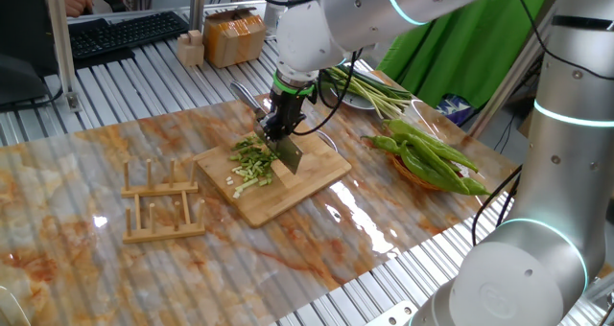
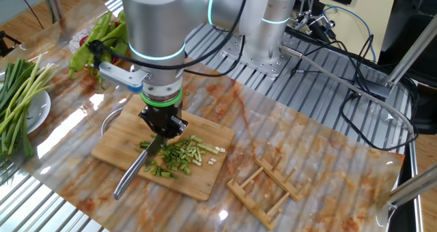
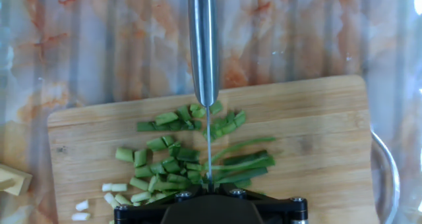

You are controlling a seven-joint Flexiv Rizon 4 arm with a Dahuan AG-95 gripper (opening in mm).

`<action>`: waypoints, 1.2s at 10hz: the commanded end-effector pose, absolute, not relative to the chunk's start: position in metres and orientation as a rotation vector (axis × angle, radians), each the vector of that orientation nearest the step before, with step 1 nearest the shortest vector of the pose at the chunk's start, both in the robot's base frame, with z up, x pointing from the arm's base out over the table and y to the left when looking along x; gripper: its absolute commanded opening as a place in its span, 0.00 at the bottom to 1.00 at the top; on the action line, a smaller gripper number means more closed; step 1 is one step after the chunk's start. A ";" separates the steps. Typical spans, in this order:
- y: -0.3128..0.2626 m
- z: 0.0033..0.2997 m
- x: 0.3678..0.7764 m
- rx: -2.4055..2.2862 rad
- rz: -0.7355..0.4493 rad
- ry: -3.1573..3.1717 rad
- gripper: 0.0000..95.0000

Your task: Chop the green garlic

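Note:
The green garlic [image 1: 251,163] [image 2: 179,155] [image 3: 165,166] lies on a wooden cutting board [image 1: 307,184] [image 2: 116,142] [image 3: 316,118]. Most of it is cut into short bits, and a few longer stalk pieces lie right of the blade in the hand view. My gripper [image 1: 281,125] [image 2: 162,126] [image 3: 208,182] hangs right over the pile, shut on a knife [image 1: 289,154] [image 3: 204,46]. The knife's edge points down into the stalks, and its metal handle [image 2: 131,172] sticks out past the board's edge.
A wooden rack [image 1: 161,203] [image 2: 266,184] sits beside the board. Glossy green peppers [image 1: 432,153] [image 2: 99,37] fill a dish, and long uncut stalks [image 1: 374,94] [image 2: 17,95] lie on a plate. A keyboard [image 1: 125,34] and box [image 1: 233,36] stand at the back.

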State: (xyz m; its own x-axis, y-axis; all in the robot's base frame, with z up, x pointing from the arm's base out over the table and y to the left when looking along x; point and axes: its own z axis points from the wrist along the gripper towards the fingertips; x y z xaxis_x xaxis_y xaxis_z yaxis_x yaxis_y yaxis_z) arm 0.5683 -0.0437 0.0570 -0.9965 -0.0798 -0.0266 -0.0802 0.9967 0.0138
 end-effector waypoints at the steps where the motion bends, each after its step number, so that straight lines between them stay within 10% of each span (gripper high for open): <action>1: -0.047 0.062 0.569 -0.135 0.024 3.119 0.00; 12: -0.047 0.004 0.571 -0.141 0.088 3.071 0.00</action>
